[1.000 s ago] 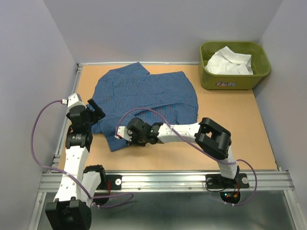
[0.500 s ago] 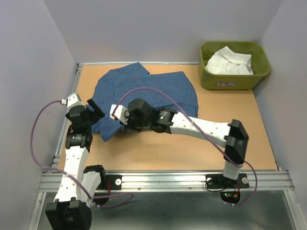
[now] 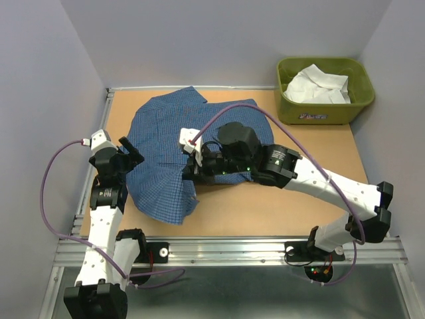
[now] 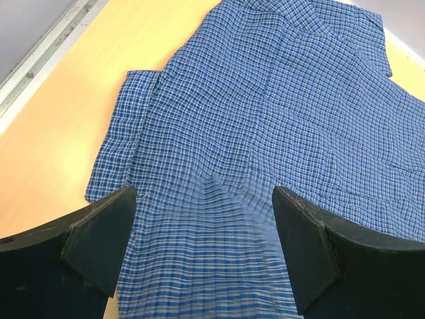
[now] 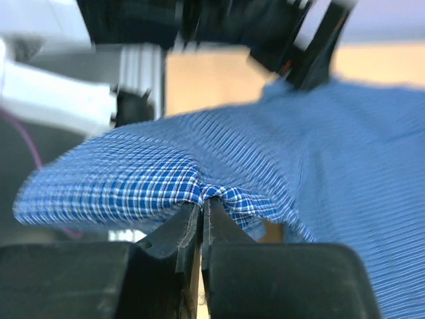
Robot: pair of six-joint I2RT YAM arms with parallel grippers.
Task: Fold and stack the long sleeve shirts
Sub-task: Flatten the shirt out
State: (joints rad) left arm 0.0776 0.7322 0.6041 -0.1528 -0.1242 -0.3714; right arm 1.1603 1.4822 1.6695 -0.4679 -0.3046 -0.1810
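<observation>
Left hand point(image 4: 202, 222) spread wide, grasping nothing, poised over the near-left part of the blue shirt point(image 3: 206, 123); right hand point(image 5: 201, 211) clenched on a pinch of that shirt's near sleeve, held raised above the worktop point(image 3: 265, 206); rest of the shirt lies spread out, collar at the left side; judged: first fold begun, not finished; far right, white shirt point(image 3: 317, 86) lies crumpled in the green tub point(image 3: 292, 114), untouched; no stack yet.

spread shirt point(image 3: 159, 133) on table point(image 3: 319, 146), left of centre; second shirt point(image 3: 317, 86) inside tub point(image 3: 319, 114), far right corner
</observation>
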